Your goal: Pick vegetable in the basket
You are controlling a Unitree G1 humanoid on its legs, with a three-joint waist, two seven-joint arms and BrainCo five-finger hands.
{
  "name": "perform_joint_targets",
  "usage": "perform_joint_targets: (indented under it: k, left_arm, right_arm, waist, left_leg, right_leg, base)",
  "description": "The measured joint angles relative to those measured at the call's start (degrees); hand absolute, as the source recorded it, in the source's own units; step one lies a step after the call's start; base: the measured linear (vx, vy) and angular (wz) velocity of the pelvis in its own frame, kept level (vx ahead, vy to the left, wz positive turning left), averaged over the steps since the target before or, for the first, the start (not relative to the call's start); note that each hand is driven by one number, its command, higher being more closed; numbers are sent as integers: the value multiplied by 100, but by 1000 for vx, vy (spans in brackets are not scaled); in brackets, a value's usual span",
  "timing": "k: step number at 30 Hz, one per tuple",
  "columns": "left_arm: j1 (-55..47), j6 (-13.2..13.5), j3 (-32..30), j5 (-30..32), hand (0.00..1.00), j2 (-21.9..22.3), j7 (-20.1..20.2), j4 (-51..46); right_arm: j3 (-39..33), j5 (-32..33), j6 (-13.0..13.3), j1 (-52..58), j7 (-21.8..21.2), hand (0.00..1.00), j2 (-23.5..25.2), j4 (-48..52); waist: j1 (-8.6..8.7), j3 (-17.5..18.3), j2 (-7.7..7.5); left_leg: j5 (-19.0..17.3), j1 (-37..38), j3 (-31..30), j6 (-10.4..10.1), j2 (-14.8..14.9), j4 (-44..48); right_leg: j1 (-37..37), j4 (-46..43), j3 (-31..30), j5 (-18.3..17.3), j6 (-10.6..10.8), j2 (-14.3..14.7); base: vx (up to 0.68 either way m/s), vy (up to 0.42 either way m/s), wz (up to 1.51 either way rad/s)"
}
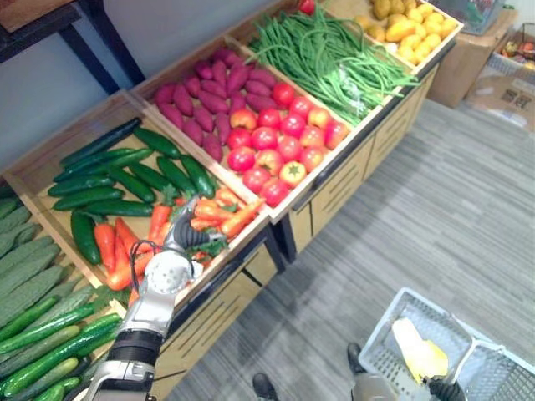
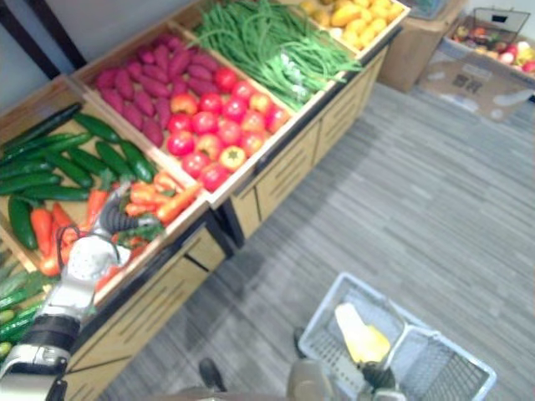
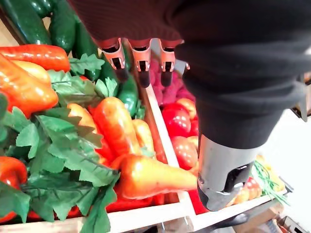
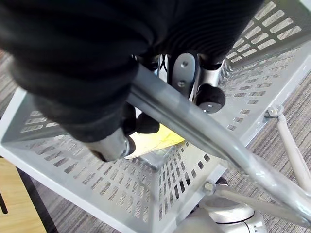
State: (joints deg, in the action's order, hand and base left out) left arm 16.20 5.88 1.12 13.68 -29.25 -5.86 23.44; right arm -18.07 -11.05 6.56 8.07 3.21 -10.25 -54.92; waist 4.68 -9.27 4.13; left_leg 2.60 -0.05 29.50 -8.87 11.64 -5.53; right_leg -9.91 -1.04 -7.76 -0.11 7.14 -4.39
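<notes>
Centrally, a wooden stand carries four crates in a row running from near left to far right. The nearest crate holds dark cucumbers at its far side and carrots with green tops at its near side. The second holds purple sweet potatoes behind red tomatoes, too many of each to count surely. The third holds green beans, and the farthest holds yellow produce. Paler green gourds lie at the near left edge. The left hand hovers over the carrots with its fingers straight and its thumb apart, grasping nothing; the carrots lie in their crate. On the grey floor at near right stands one white perforated basket containing a single pale yellow item. The right hand has its fingers curled round the basket's grey handle.
</notes>
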Motion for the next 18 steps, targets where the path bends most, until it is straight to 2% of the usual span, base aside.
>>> perform_joint_targets:
  k: [18]
  left_arm:
    - [521,-20,76,-2,0,0,-50,672]
  right_arm:
    - [66,107,44,-188,8,100,-7,16]
  waist:
    - [50,-190,3]
  left_leg:
    - [-7,-278,207,-8,-1,1]
  right_leg:
    - [-418,14,-218,124,7,40]
  base:
    - [13,-8,-6]
